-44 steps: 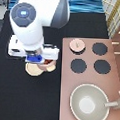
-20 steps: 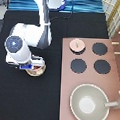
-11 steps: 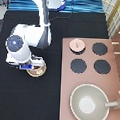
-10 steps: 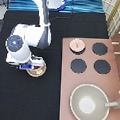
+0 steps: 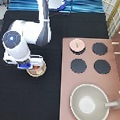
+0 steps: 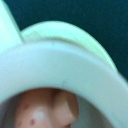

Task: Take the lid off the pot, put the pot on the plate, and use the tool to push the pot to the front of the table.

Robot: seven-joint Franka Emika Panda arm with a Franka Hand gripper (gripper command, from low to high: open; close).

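Observation:
The pinkish-tan pot (image 5: 36,70) sits on the cream plate (image 5: 42,73) on the black table (image 5: 24,104), at the exterior view's left. My gripper (image 5: 28,65) is low at the pot's left edge, under the white hand, touching or nearly touching it. The lid (image 5: 76,45) lies apart on the stove's top-left burner. In the wrist view the pot (image 6: 50,107) and one side tab show under a broad cream-white curved band (image 6: 60,60). I cannot tell whether that band is the tool or the plate's rim. The tool does not show in the exterior view.
The pinkish-brown stove (image 5: 115,78) fills the exterior view's right, with three bare black burners (image 5: 78,66). A large grey-beige sink basin with a tap is at its bottom end.
Since 2.2 s ago the hand has shifted from over the plate toward the exterior view's left and sunk beside the pot. The hand is moving now and the gripper is opening.

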